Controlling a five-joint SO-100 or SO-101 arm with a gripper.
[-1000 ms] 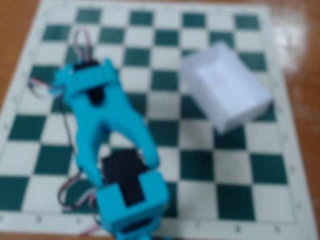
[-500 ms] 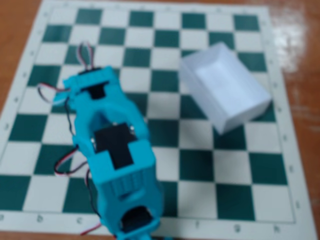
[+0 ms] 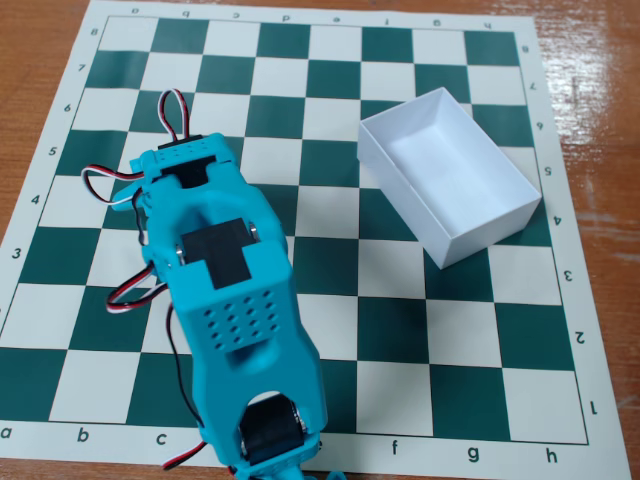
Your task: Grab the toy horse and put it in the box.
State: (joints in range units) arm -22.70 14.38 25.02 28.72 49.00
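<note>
The white box (image 3: 478, 236) stands tilted on the right half of the chessboard, open at the top, and its inside shows only bare white floor. The toy horse is hidden or out of view. My cyan arm (image 3: 235, 300) lies folded over the left half of the board, reaching from the near edge up to a joint with looped wires (image 3: 172, 112). The gripper's fingers do not show; the arm's body covers whatever lies below it. The box sits about two squares to the right of the arm.
A green-and-white chessboard mat (image 3: 400, 330) covers most of the wooden table (image 3: 30, 60). Red, black and white cables (image 3: 125, 290) hang out on the arm's left side.
The arm has folded back toward the near edge; the black servo and forked link seen before still show. The box has not moved.
</note>
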